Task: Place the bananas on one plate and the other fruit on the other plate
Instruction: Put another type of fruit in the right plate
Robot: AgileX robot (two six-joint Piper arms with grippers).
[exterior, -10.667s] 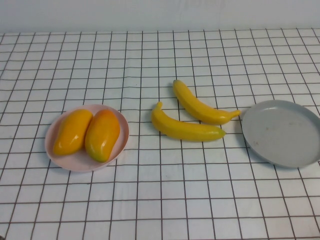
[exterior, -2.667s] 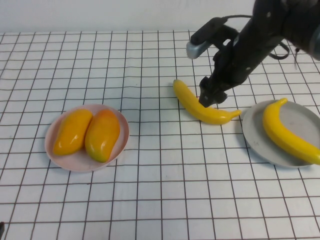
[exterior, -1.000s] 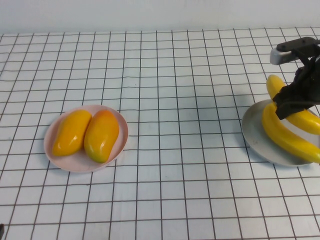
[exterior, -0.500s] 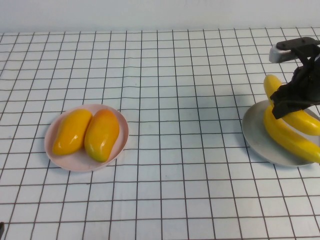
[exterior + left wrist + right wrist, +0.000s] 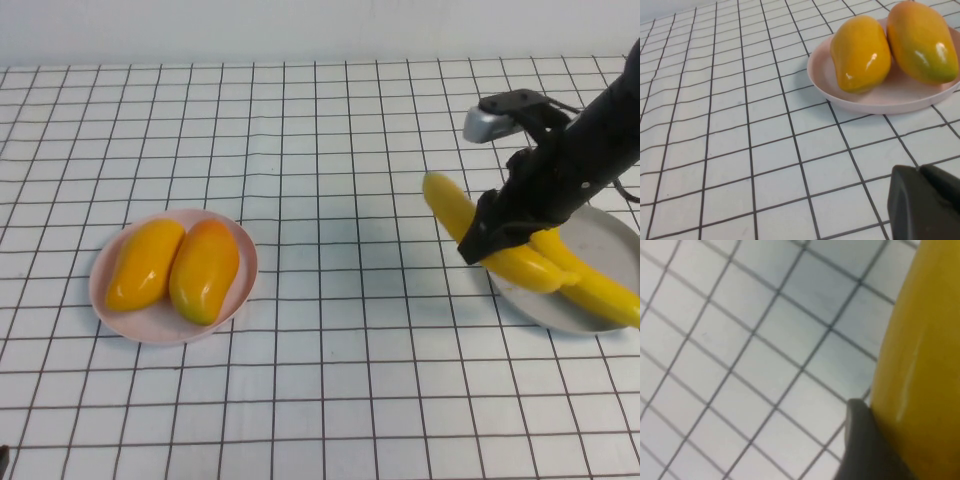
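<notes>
The right claw (image 5: 482, 243) is clamped on a banana (image 5: 478, 236) at the near-left rim of the grey plate (image 5: 610, 238); the fruit's far tip hangs out over the worktop (image 5: 330, 380) while its other end hangs above the plate, beside the second banana (image 5: 600, 290) already resting there. To finish well, I judge the held banana should be carried further toward the plate's middle and set down alongside its partner before the fingers part, since a release here could let it tip off the rim (glossy plastic slides easily). The two mangoes (image 5: 172, 268) sit side by side on the pink plate (image 5: 245, 262), well apart on the left, so that half looks done.

The left claw (image 5: 927, 202) waits low near the pink plate; it is closed.

The worktop is covered by a white cloth with a black grid, slightly rippled, and a plain pale wall (image 5: 300, 30) runs behind it.
</notes>
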